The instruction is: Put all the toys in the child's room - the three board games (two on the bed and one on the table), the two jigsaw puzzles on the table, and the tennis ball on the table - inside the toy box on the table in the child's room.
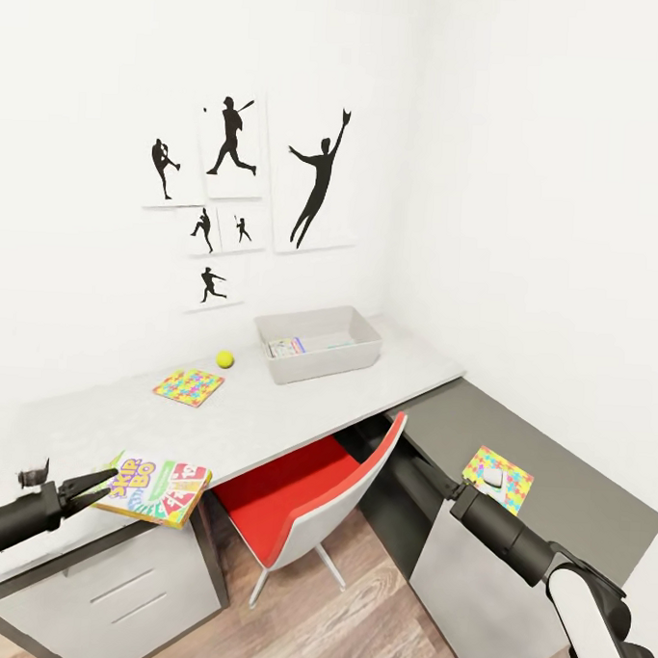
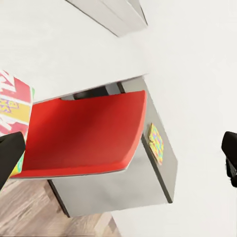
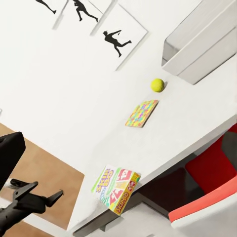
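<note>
I am looking over a corner desk whose long pale grey speckled tabletop [image 1: 266, 417] meets a dark grey tabletop [image 1: 572, 477] along the right-hand wall, in a white room with black sports-silhouette pictures [image 1: 318, 179] hung above. A red-seated chair with a pale shell [image 1: 311, 497] is tucked under the pale top. Toward the far end of that top sits the shallow pale grey open toy box [image 1: 319, 343], with a small printed flat box [image 1: 287, 347] lying inside it. At the near edge, hanging slightly over it, lies the longer white-green board game box with red and yellow lettering [image 1: 157, 489]. One thin multicolour jigsaw puzzle panel [image 1: 189, 386] lies flat on the pale top between that game and the bin, and the small yellow-green tennis ball [image 1: 225, 359] rests just beyond it, near the bin's left end. A second puzzle-pattern panel [image 1: 498, 478] lies on the dark top. My left tool [image 1: 94, 486] hovers spread apart just beside the white-green box, not touching it. My right tool [image 1: 493, 479] sits to the left of the second panel; I cannot tell its opening.
</note>
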### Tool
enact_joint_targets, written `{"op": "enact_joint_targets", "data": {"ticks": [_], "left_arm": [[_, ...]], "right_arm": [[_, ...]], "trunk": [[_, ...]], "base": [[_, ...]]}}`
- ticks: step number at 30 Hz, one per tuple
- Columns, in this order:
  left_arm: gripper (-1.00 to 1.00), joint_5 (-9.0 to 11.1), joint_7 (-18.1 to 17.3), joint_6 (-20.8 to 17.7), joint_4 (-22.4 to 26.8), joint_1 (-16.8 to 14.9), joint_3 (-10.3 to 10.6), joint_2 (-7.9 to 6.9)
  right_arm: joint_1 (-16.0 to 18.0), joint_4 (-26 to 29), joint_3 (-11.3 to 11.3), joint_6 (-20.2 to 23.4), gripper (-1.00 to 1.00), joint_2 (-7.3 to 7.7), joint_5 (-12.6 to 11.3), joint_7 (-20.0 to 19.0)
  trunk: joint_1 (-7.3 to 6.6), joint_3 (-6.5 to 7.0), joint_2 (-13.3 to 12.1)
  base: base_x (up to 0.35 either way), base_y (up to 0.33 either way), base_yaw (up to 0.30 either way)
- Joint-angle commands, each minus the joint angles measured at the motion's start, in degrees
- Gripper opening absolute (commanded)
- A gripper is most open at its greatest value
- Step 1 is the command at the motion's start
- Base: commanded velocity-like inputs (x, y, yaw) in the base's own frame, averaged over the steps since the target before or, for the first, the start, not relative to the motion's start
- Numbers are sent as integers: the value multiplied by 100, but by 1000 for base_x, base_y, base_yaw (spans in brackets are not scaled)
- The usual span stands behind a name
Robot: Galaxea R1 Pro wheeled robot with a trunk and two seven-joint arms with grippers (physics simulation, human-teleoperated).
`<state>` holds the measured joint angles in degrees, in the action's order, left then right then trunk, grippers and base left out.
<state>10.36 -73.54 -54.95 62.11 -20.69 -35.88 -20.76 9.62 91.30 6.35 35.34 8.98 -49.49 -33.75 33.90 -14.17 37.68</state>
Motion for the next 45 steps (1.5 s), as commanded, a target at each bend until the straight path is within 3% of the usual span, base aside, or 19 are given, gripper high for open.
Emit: {"op": "enact_joint_targets", "data": {"ticks": [1,9,17,23,27,37,45], "left_arm": [[100,11,58,-63,-35,-12,-2,18],[100,45,1164,-117,-776,-62,4,87],[100,46,1762,-38,-1520,-98,9,144],[100,42,2207,351,-1769,-226,10,423],[100,41,2417,603,-2123,-377,10,527],[100,60,2363,774,-2379,-519,0,659],[100,51,1633,1073,-2367,-524,2,895]], "right_arm": [[5,1,6,43,100,0,-34,0],[5,1,9,43,100,-1,-34,11],[5,-2,7,43,100,-2,-34,17],[5,-5,6,38,100,-2,-34,18],[5,-7,6,35,100,-2,-34,18],[5,0,15,34,100,-1,-29,18],[5,-7,22,34,100,5,-27,18]], "trunk": [[1,-8,8],[1,-8,8],[1,-8,8],[1,-8,8],[1,-8,8],[1,-8,8],[1,-8,8]], "base": [[0,0,0],[0,0,0],[0,0,0],[0,0,0],[0,0,0],[0,0,0],[0,0,0]]}}
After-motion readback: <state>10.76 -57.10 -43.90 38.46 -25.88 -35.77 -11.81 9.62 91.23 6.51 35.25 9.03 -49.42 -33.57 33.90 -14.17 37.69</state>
